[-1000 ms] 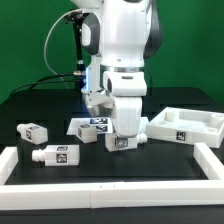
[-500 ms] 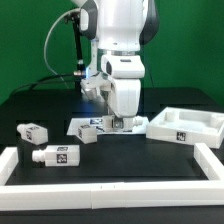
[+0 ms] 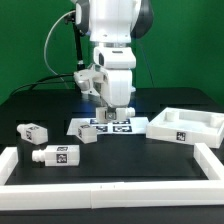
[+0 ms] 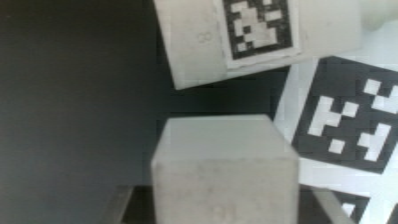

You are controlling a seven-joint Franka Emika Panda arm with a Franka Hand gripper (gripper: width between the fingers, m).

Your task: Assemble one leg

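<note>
A: Edges, biggest first?
B: White rail (image 3: 110, 195) bounds the near side; tray-shaped part (image 3: 185, 127) far right; marker board (image 3: 110, 127) centre; bare table between.
A: The leg?
B: 3 loose legs (image 3: 33, 131) (image 3: 57, 155) (image 3: 87, 133) lie left; gripper (image 3: 113, 116) clamps 1 leg (image 4: 217, 170) above the board.

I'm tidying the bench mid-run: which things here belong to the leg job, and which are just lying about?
In the job:
gripper
held leg, seemingly gripped

Lying about:
three loose legs
white tray
marker board
white border rail
</note>
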